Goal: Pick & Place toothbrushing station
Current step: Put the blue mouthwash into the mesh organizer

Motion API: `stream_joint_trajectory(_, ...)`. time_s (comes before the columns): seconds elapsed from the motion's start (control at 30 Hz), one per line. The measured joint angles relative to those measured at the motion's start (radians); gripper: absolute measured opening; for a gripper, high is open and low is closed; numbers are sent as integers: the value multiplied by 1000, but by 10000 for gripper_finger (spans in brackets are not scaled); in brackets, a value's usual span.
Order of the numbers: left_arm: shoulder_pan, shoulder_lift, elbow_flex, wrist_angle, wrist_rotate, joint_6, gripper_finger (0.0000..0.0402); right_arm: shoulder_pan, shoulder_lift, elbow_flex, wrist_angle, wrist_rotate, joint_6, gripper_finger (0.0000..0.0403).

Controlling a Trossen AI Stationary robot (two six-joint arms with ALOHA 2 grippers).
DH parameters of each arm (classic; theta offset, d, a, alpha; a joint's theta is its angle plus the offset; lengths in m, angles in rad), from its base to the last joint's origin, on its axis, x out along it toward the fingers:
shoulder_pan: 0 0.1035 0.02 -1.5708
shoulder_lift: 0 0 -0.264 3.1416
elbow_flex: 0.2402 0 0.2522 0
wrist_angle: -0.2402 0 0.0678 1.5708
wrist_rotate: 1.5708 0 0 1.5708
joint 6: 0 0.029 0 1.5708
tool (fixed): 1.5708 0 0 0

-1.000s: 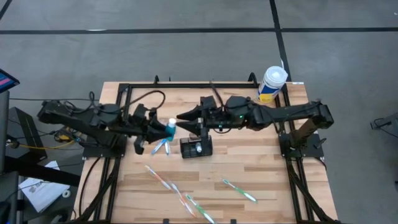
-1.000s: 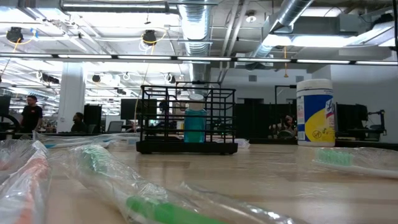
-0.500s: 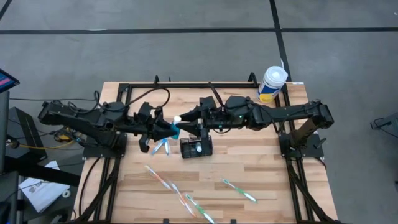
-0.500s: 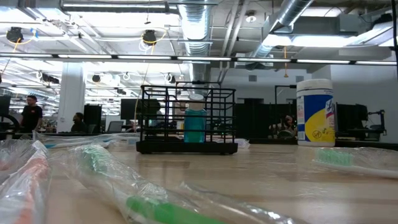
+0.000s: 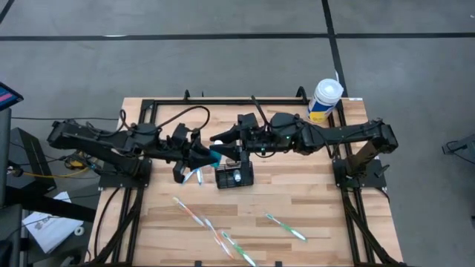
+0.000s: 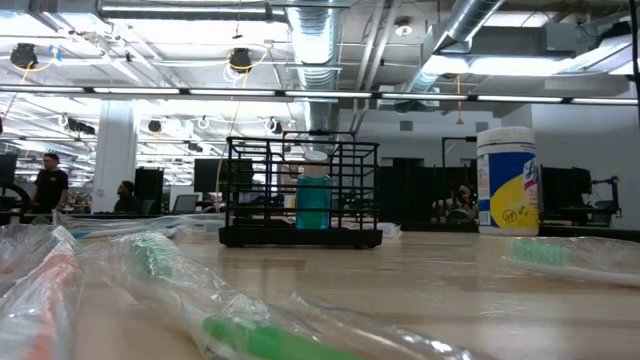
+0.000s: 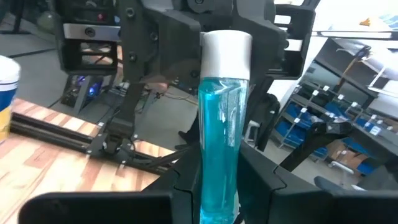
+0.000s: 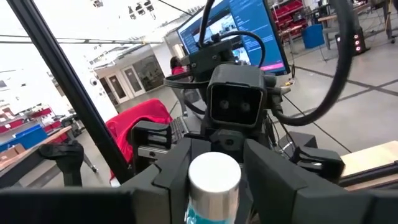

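While left pincer [image 5: 210, 156] grips bottle [image 7: 222, 124] upright, right pincer [image 5: 223, 144] spread wide opp.

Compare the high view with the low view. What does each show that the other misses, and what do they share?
Only the high view shows the arms: the left claw grips a blue bottle beside the open right claw, over the table. Only the low view shows the room behind, with a person standing at the far left. Both show the basket, the tub and wrapped toothbrushes.
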Motion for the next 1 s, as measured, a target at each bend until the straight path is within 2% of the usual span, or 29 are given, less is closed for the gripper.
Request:
stream_joint_trajectory(0.27, 33, -3, 0, 12, 32, -2, 61, -1, 0, 0, -10, -40, 12, 110)
stream_joint_trajectory(0.57, 38, -3, 0, 14, 40, -2, 61, -7, 0, 0, -12, -46, 12, 110)
stream_joint_trajectory(0.7, 38, -4, 0, 14, 40, -1, 61, -7, 0, 0, -14, -46, -22, 84)
stream_joint_trajectory(0.83, 38, -4, 0, 14, 48, 8, 61, -7, 0, 0, -11, -46, -58, 85)
stream_joint_trajectory(1.0, 38, -4, 0, 15, 48, 24, 84, -9, 0, 0, -7, -79, -74, 85)
